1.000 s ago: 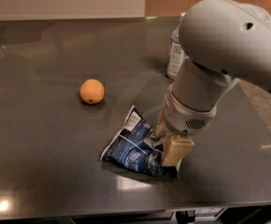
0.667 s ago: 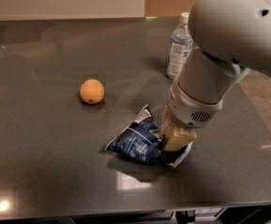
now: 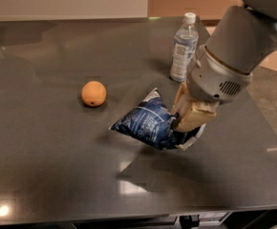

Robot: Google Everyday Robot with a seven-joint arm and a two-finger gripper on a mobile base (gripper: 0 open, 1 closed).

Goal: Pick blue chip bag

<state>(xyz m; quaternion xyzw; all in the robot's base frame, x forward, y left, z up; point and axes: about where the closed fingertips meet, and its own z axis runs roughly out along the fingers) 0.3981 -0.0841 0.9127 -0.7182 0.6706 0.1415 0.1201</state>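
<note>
The blue chip bag [image 3: 148, 124] sits near the centre of the view, tilted, with its shadow on the bench [image 3: 43, 161] toward 6 o'clock. The pincer [image 3: 180, 122] is clamped on the bag's 3 o'clock end (tan fingers closed onto the foil). An orange [image 3: 94, 93] lies apart at 10 o'clock. A water bottle [image 3: 184, 46] stands upright at 1 o'clock.

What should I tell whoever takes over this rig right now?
Claw: shut on the right end of the blue chip bag, right of centre over the table.
Bag: appears raised off the surface, with its shadow below it.
Orange to its left and water bottle behind, both apart from it.
Done: grasp. Left: lift clear, holding the grip.
</note>
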